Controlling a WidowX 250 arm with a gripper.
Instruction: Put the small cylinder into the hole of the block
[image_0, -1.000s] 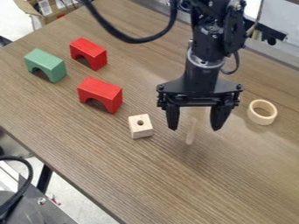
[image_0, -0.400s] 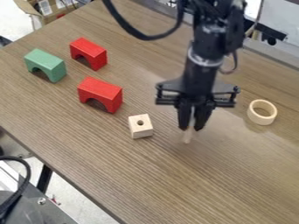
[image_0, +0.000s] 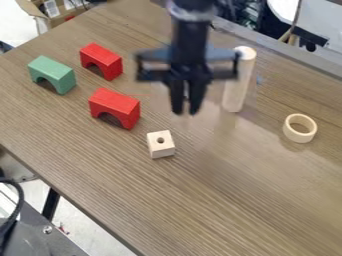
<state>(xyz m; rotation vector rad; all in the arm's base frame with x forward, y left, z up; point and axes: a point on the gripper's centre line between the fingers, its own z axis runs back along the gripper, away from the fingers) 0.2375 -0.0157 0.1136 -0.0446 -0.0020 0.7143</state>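
The gripper (image_0: 188, 111) hangs above the table in the upper middle, blurred, its fingers drawn close together on the small cylinder (image_0: 186, 120). Only a faint, pale lower end of that cylinder shows beneath the fingertips, the rest being hidden between them. The block (image_0: 160, 144), a pale wooden cube with a round hole in its top face, rests on the table below and a little left of the gripper, apart from it.
A tall pale cylinder (image_0: 238, 82) stands right of the gripper, and a wooden ring (image_0: 299, 128) lies farther right. Two red arches (image_0: 114, 107) and a green arch (image_0: 52, 74) are at the left on the wooden table (image_0: 220, 200).
The gripper closed on the small cylinder, lifted it off the table and moved up and left. The tall cylinder, behind the arm before, is uncovered. The block has not moved.
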